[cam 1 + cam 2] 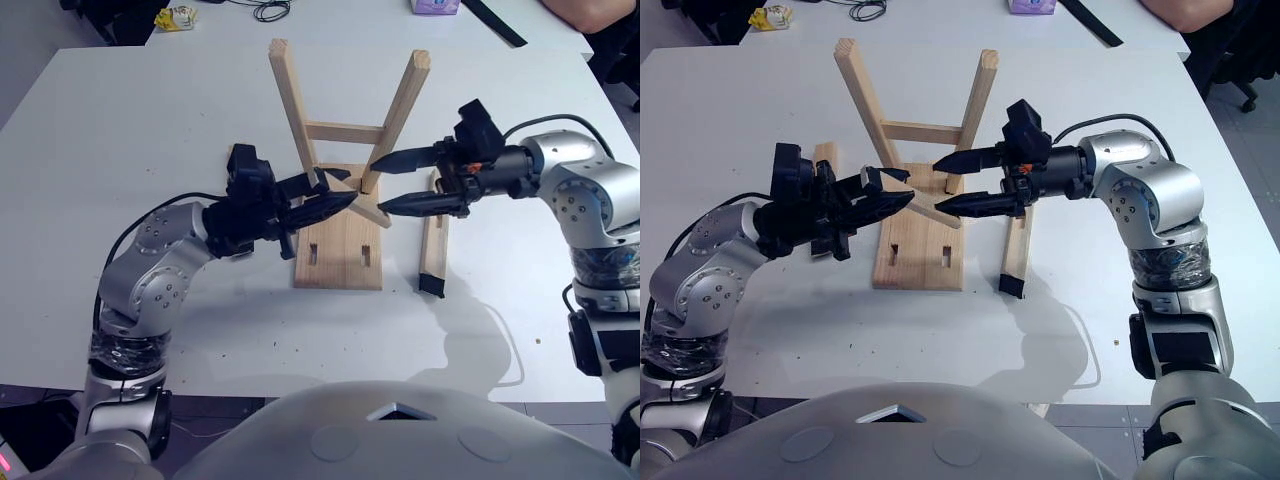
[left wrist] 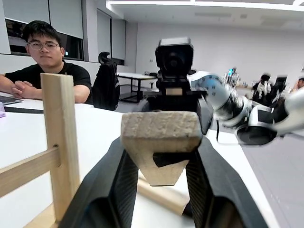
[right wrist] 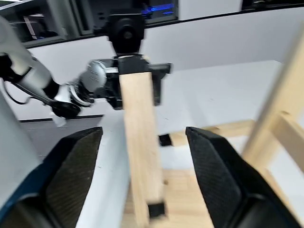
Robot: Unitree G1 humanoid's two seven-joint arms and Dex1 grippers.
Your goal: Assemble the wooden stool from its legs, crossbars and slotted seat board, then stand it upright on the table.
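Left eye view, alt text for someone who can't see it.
The left gripper holds a wooden crossbar over the seat board; the open right gripper flanks it. Two joined legs stand on the board, a loose leg beside it.

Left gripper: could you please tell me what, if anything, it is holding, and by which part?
The left gripper clamps a pale wooden stool crossbar between its fingers, near the crossbar's notched end.

Mid-frame in the left eye view, the left claw [image 1: 338,192] covers one end of the crossbar it holds. Behind both, the far edge of the seat board [image 1: 340,262] is partly hidden.
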